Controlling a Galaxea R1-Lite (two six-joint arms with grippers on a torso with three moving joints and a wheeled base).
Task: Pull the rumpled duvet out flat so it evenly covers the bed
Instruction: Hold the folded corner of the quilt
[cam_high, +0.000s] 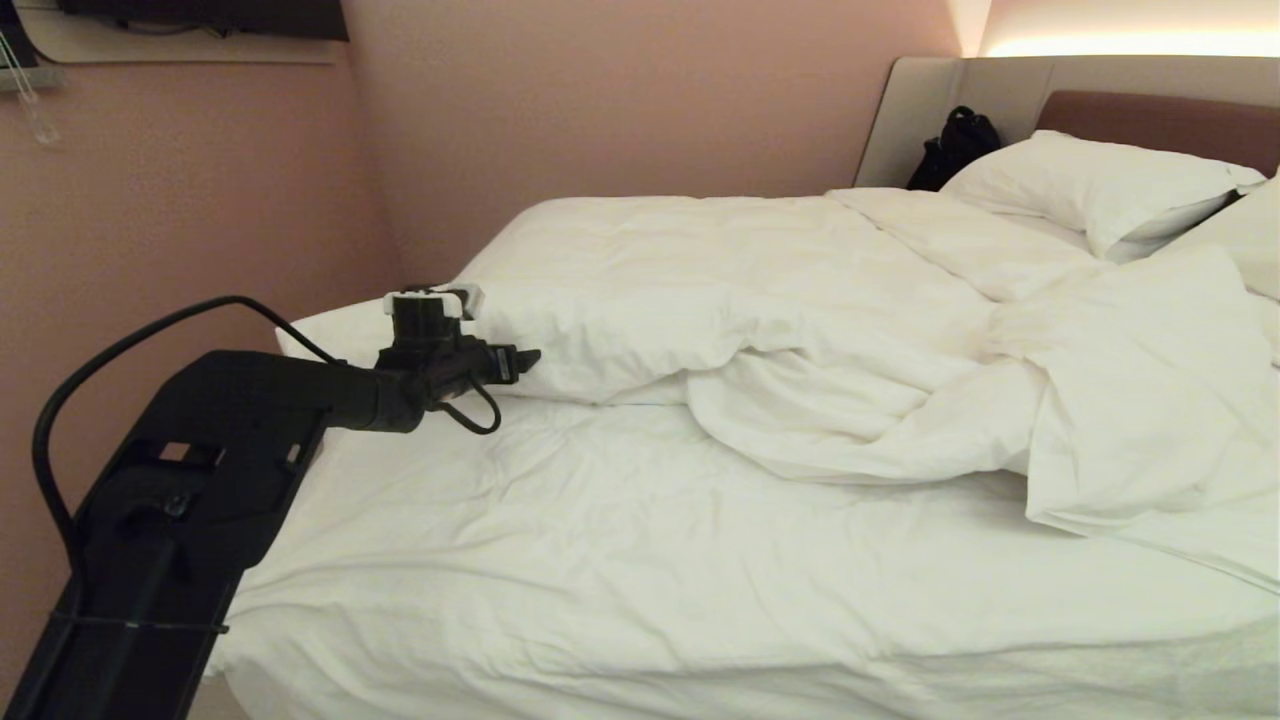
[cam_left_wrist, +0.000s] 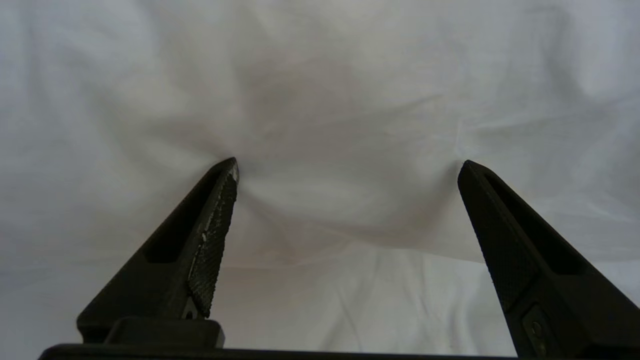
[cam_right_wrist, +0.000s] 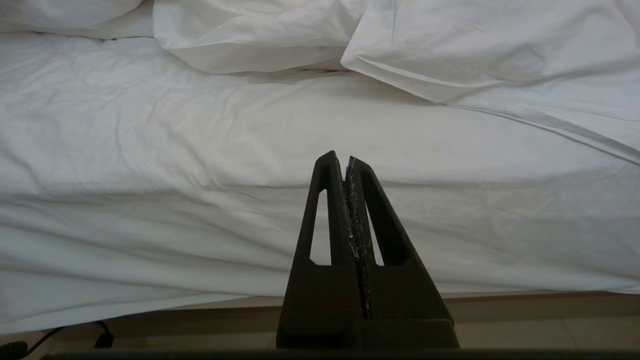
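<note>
The duvet (cam_high: 760, 290) lies rumpled over the far half of the bed (cam_high: 600, 560), its thick folded edge running across the middle and a loose flap bunched toward the right. My left gripper (cam_high: 525, 360) reaches in from the lower left to the left part of the duvet's near edge. In the left wrist view this gripper (cam_left_wrist: 348, 167) is open wide; both fingertips (cam_left_wrist: 227, 172) press into the puffy duvet (cam_left_wrist: 340, 100), with nothing clamped between them. My right gripper (cam_right_wrist: 345, 160) is shut and empty, low beside the bed's near side, facing the sheeted mattress (cam_right_wrist: 250, 150).
Two plump pillows (cam_high: 1090, 185) and a black bag (cam_high: 955, 145) lie by the headboard (cam_high: 1150, 110). A pink wall (cam_high: 200, 230) stands close on the bed's left. Floor (cam_right_wrist: 525, 325) and a black cable (cam_right_wrist: 100, 337) show under the bed's edge.
</note>
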